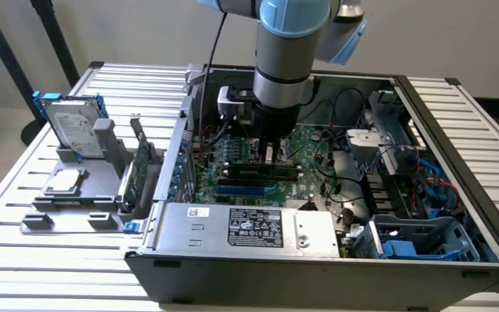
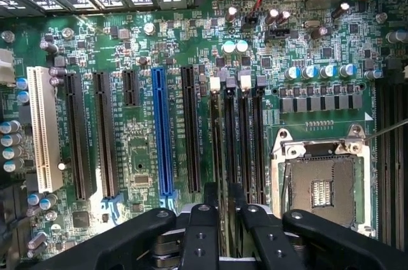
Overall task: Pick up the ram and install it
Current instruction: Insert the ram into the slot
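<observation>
Ram stands on edge in 1 of the black memory slots of the green motherboard, seen almost edge-on in the wrist view as a thin dark strip, so its face and chips cannot be made out. Its near end is hidden between the black fingers of the gripper, which stand just either side of it with a narrow gap; whether they pinch the stick or have let go cannot be told. Just beside the slots lies the silver processor socket, and on the other side run the blue expansion slot and the white slot. In the exterior view the arm reaches down into the open computer case and covers the spot where the gripper meets the board. Outside the case, toward the exterior view's left, a grey holder carries a hard drive in a blue frame and a green card standing upright.
</observation>
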